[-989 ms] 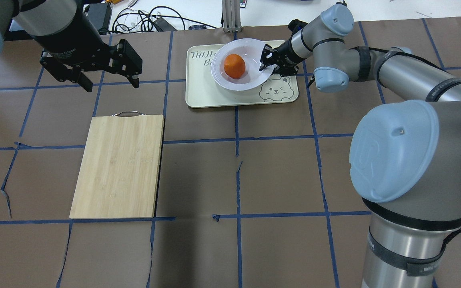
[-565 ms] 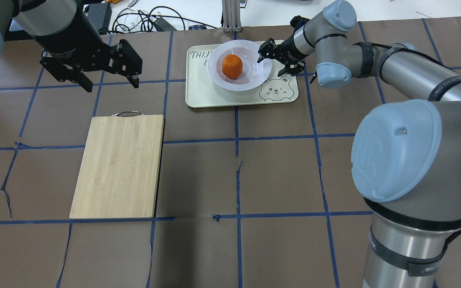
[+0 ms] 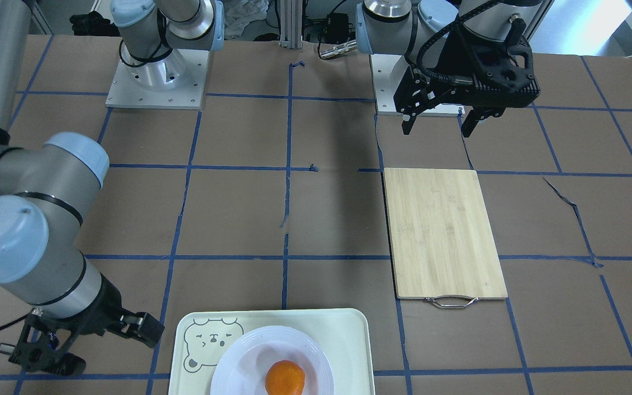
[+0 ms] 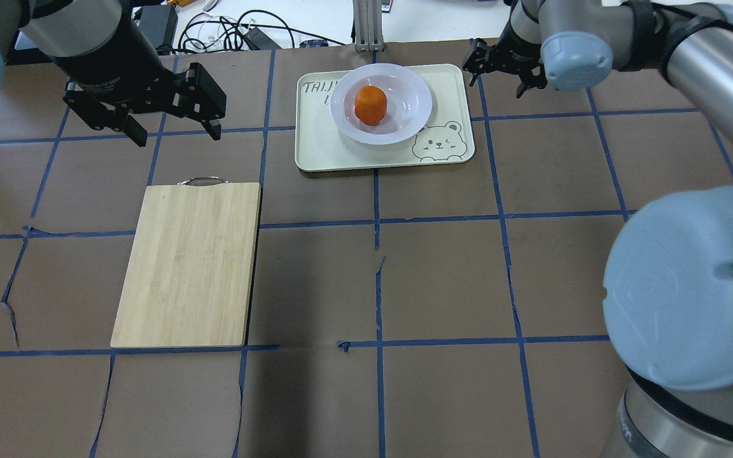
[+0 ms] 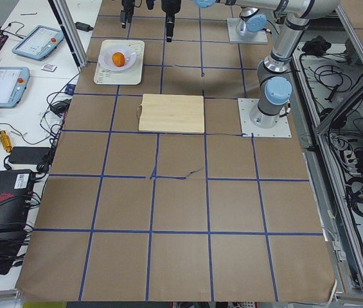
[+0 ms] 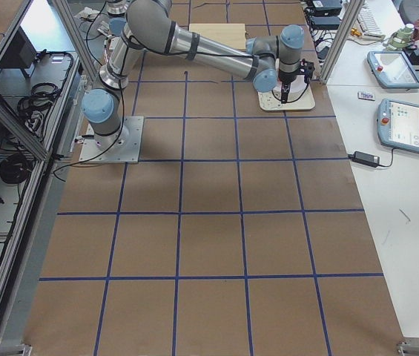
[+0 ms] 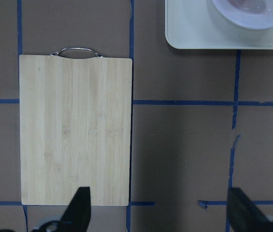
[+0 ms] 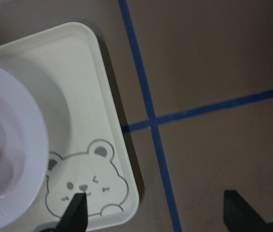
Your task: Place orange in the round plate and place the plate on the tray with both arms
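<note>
A glossy white finish is shown by the round plate [image 4: 414, 113], and a smooth matt cream one by the tray [image 4: 322, 147]. The orange [image 4: 370, 105] is matt-skinned. The cutting board [image 4: 188, 267] is of grained bamboo, its handle [image 4: 201, 180] of metal. The surface [image 4: 443, 280] is covered in matt brown paper.

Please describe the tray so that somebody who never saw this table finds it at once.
On the brown table with blue tape lines, look at the middle of the side far from the robot. The tray is the pale cream rectangle carrying a white round plate with an orange in it. Its grey bear face in one corner sets it apart from the bamboo cutting board.
</note>
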